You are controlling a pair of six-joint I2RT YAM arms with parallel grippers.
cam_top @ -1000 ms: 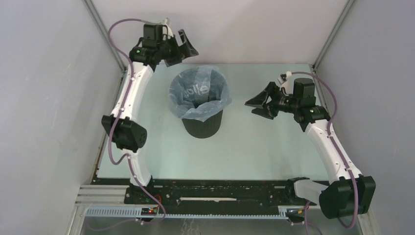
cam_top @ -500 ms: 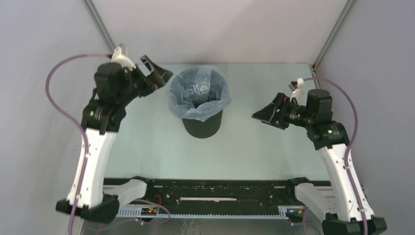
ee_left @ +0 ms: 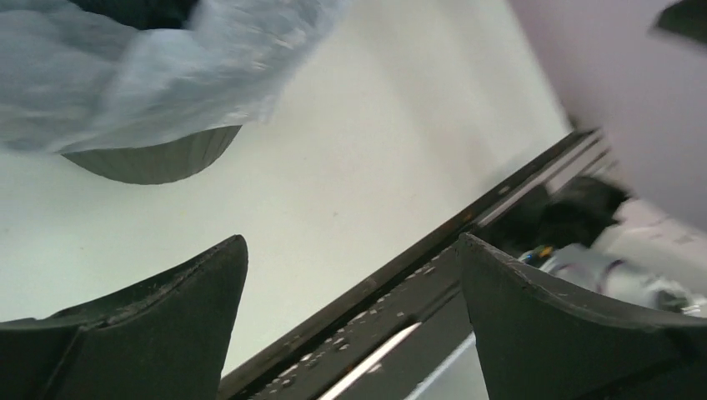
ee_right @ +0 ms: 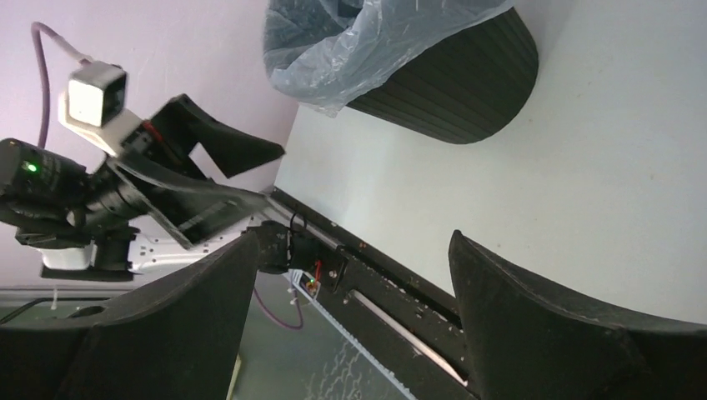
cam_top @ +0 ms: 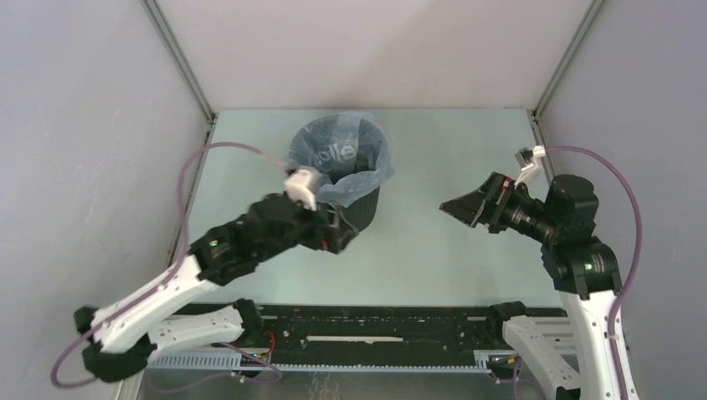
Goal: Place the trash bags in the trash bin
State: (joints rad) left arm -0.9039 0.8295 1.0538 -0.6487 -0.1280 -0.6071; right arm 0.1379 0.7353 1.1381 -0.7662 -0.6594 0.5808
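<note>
Bag lining the bin, both end effectors empty and spread.
Top view: the trash bag sits in the trash bin at upper centre of the worktop, folded over its rim. The wrist views show the left end effector and right end effector wide apart. The left arm has swung from upper left down beside the bin, and the right has drawn back rightward.

Pale green table enclosed by plain grey-white walls. Aluminium left post and right post stand at its far corners. A black rail and a slotted white duct run along the near edge.
</note>
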